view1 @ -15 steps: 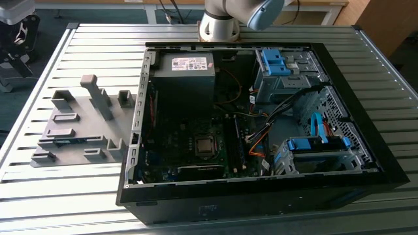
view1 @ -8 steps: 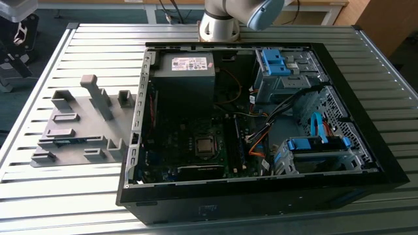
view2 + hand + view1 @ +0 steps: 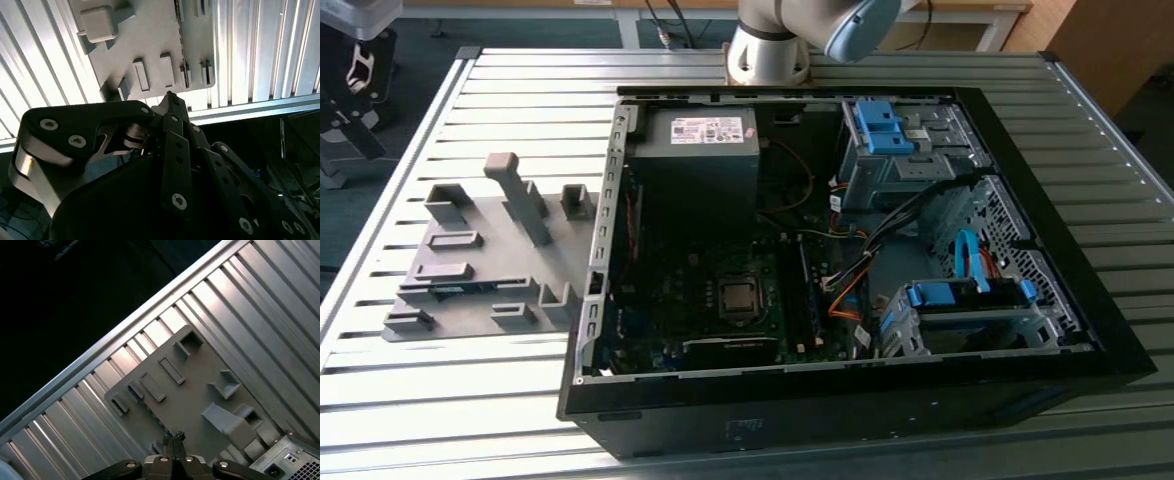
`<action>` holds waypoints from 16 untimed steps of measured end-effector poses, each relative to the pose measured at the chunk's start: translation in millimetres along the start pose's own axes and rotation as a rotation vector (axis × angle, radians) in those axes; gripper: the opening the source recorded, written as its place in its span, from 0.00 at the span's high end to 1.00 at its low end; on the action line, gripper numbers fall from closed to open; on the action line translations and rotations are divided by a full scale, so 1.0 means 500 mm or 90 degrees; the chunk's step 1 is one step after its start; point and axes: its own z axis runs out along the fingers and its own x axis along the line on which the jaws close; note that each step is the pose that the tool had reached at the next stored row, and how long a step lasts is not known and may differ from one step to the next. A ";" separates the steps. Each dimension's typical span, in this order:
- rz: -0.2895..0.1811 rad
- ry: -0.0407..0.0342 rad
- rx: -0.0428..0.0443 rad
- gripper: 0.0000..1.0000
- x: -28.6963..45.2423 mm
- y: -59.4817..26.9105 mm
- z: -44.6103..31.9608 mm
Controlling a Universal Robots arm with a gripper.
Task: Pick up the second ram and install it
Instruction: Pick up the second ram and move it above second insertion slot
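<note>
The second ram (image 3: 462, 290) shows as a thin blue strip lying in a slot of the grey holder plate (image 3: 494, 250) at the exterior view's left, beside the open computer case (image 3: 854, 250). The long black memory slots (image 3: 809, 290) run along the green motherboard (image 3: 720, 300) inside the case. In both wrist views my gripper (image 3: 174, 436) (image 3: 171, 99) hangs well above the holder plate (image 3: 200, 390) (image 3: 145, 45), its fingers shut together with nothing between them. The arm's base (image 3: 771, 45) stands behind the case.
The slatted aluminium table (image 3: 520, 90) carries both the plate and the case. A tall grey post (image 3: 520, 195) rises from the plate. Light-blue drive brackets (image 3: 881, 125) (image 3: 967, 295), loose cables (image 3: 854, 270) and the power supply (image 3: 700, 140) crowd the case.
</note>
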 end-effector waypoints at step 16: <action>-0.124 0.0052 -0.0005 0.89 0.002 0.000 0.002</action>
